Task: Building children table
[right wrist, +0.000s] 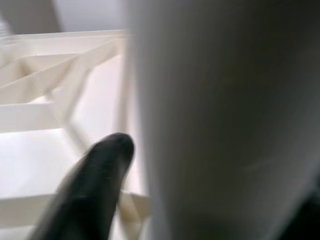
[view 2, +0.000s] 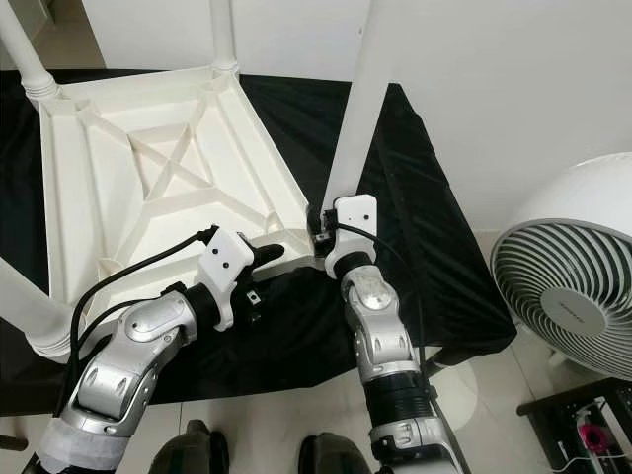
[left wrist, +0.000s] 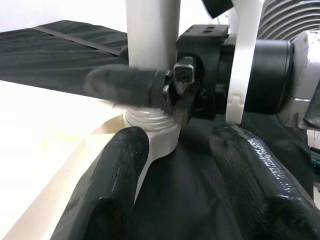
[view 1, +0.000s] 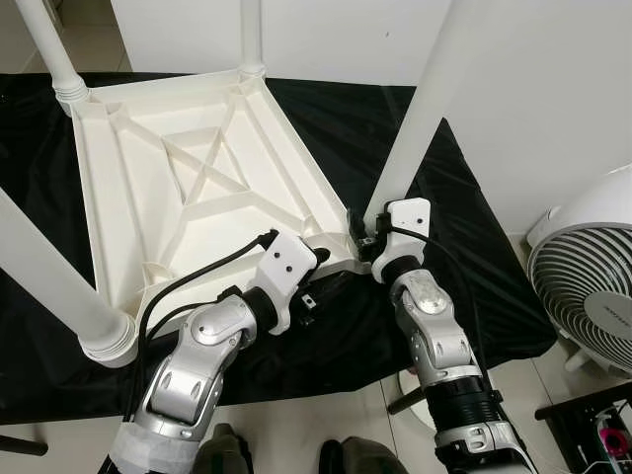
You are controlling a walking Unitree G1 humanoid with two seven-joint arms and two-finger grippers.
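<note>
Black cloth (view 1: 464, 247): spread flat over the surface, reaching from 9 o'clock to 3 o'clock, with soft wrinkles.
White fan (view 2: 578, 296): stands on the floor at 3 o'clock, just off the cloth's edge, round slatted grille facing sideways.
Wall (view 1: 553, 89): plain white, from 12 to 2 o'clock.
Floor (view 1: 296, 425): pale tiles, at 6 o'clock.
Dark stand (view 1: 592, 415): at 4 o'clock, below the fan.

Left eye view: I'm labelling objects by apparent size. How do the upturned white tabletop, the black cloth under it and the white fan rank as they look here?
1. black cloth: takes up the most picture.
2. upturned white tabletop: next.
3. white fan: smallest, though cut off by the picture's edge, so its full size is unsure.
</note>
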